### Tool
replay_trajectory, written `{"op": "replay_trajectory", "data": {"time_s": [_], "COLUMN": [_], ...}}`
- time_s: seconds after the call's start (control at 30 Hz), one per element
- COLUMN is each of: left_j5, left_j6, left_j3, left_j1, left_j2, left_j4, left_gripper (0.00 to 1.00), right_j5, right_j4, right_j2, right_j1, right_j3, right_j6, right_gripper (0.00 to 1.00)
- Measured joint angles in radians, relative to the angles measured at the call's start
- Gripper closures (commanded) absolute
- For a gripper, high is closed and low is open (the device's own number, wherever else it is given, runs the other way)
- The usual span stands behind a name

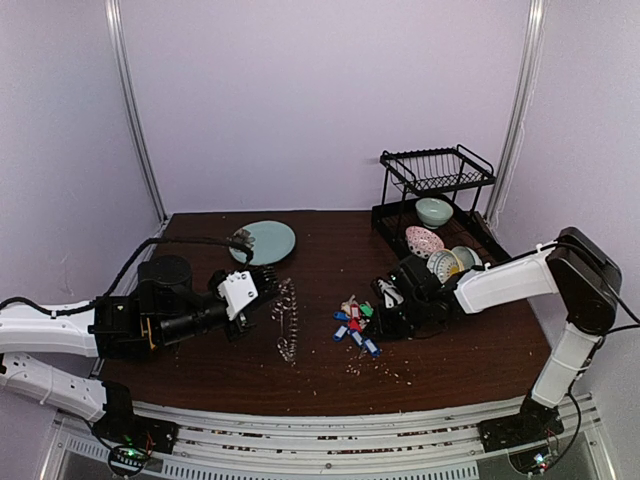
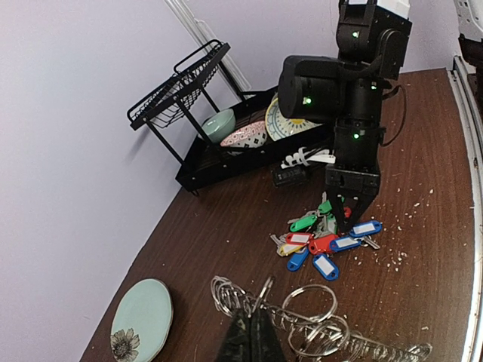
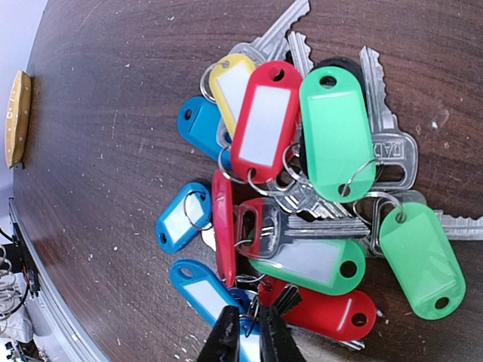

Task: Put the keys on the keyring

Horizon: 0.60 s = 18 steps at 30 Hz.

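Keys, count: one heap of keys (image 3: 264,124). The right wrist view shows three green tags, three red (one on edge), one yellow and at least three blue. A black one peeks out from under the green.
Keyring, count: one keyring (image 1: 287,320), a silvery wire coil with loose loops.
Other things, count: one dish rack (image 1: 440,170) with three bowls (image 1: 434,210) clearly seen in it, and one pale green plate (image 1: 265,242).
Keys, place: on the table (image 1: 450,360), just off the rack's near left corner.
Keyring, place: on the same side of the rack, beyond the keys and well apart from it.
Keys, direction: mixed. The tags fan out all ways, and the bare blades stick out on the heap's rack side.
Keyring, long axis: in the top view it is a narrow strip running far to near, broadside to the rack.
Left hand (image 2: 253,317): fully closed, the tips meeting on the keyring's wire at its far end.
Right hand (image 3: 255,318): fingers a narrow gap apart, astride a small split ring and the edge of a blue tag. Whether they pinch it cannot be told.
Top view only: both arms, and the whole length of the ring.
Left wrist only: the ring's wire coil and loose loops, and the plate's flower print.
Both wrist views: the white label slips on the tags.
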Motion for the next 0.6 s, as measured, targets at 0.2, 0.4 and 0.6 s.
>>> {"op": "replay_trajectory", "data": {"time_s": [0.2, 0.4, 0.6], "left_j5": [0.000, 0.000, 0.004], "left_j6": [0.000, 0.000, 0.001], "left_j3": [0.000, 0.000, 0.000], "left_j1": [0.000, 0.000, 0.000], "left_j2": [0.000, -0.001, -0.005], "left_j4": [0.000, 0.000, 0.000], "left_gripper": [1.00, 1.00, 1.00], "right_j5": [-0.008, -0.007, 0.023], "right_j4": [0.000, -0.018, -0.097], "right_j2": [0.004, 0.006, -0.042], "right_j1": [0.000, 0.002, 0.011], "right_j3": [0.000, 0.010, 0.056], "right_j6": [0.000, -0.016, -0.130], "right_gripper": [1.00, 1.00, 1.00]}}
